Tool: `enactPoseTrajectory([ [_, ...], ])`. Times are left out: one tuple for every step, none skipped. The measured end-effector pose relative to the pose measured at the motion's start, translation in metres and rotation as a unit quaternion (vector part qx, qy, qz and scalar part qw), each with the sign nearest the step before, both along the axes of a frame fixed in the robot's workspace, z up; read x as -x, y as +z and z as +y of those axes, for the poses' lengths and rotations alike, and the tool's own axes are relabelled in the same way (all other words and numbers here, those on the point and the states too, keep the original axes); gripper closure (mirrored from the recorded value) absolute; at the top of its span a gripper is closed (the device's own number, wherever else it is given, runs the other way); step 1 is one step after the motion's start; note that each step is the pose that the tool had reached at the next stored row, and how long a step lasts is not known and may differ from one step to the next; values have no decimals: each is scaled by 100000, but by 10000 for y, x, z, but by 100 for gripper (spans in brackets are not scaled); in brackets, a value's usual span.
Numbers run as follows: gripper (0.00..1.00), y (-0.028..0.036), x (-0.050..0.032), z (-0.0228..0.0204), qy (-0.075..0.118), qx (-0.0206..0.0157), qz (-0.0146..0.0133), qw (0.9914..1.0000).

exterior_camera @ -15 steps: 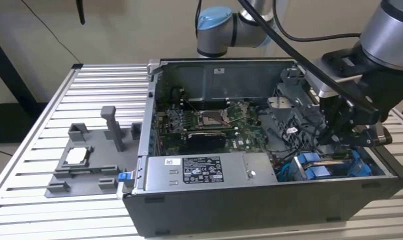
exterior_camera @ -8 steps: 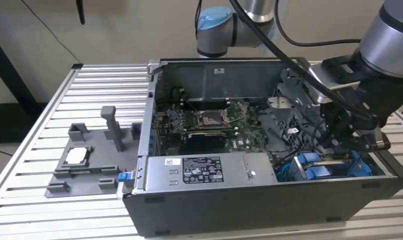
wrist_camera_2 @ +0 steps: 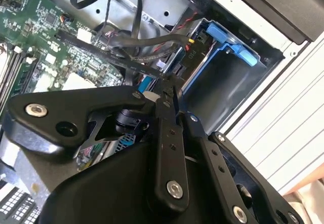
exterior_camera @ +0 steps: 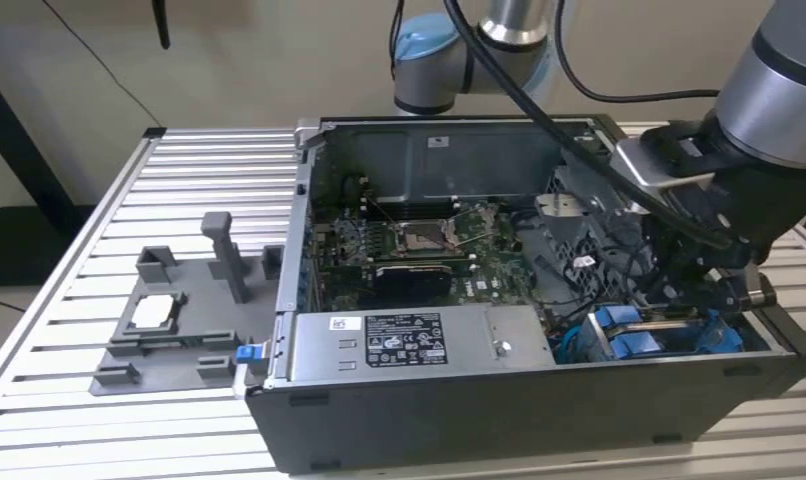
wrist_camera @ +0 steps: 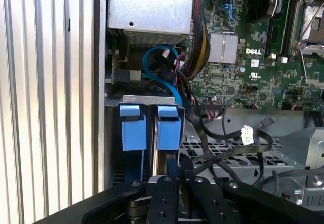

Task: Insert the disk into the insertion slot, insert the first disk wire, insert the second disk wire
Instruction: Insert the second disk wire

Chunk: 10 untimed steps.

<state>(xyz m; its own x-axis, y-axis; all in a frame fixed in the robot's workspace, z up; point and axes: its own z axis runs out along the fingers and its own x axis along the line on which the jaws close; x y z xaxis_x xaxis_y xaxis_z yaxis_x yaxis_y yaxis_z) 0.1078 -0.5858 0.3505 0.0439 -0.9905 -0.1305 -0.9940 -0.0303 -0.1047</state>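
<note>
Arm reaches down into the open computer case [exterior_camera: 510, 420] at the exterior view's right, over the drive-bay corner. Gripper [wrist_camera_2: 170, 89] has its jaws drawn close together, and in the second wrist view they look to be pinching the end of a black wire [wrist_camera_2: 116, 57] that runs across above the motherboard [wrist_camera_2: 45, 26]. The disk [wrist_camera_2: 230, 41] is already in the insertion slot [wrist_camera: 144, 100] - its blue carrier end sits inside the grey cage, just beside the fingertips [wrist_camera: 167, 183]. Can't tell whether the wire end touches the disk. A blue cable [wrist_camera: 152, 62] loops near the cage. Grey power-supply box [exterior_camera: 403, 345] sits along the case's front edge - the case stands on a slatted table [exterior_camera: 203, 170], with a grey fixture [exterior_camera: 163, 340] at the exterior view's left.
</note>
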Motion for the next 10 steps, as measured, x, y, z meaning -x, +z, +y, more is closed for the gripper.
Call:
enactPoseTrajectory([
  [85,0,0,3,-70,-5,1,100000],
  [85,0,0,4,-108,-24,0,100000],
  [85,-1,0,3,-116,-306,-4,99999],
  [85,0,0,4,-125,-920,-1,99996],
  [85,1,0,4,-128,-1535,-1,99988],
  [85,4,0,4,-128,-2126,-1,99977],
  [85,6,0,4,-126,-2589,-1,99966],
  [85,6,0,4,-125,-2788,-1,99961],
  [85,7,0,4,-127,-2898,2,99958],
  [85,7,0,4,-126,-2993,2,99955],
])
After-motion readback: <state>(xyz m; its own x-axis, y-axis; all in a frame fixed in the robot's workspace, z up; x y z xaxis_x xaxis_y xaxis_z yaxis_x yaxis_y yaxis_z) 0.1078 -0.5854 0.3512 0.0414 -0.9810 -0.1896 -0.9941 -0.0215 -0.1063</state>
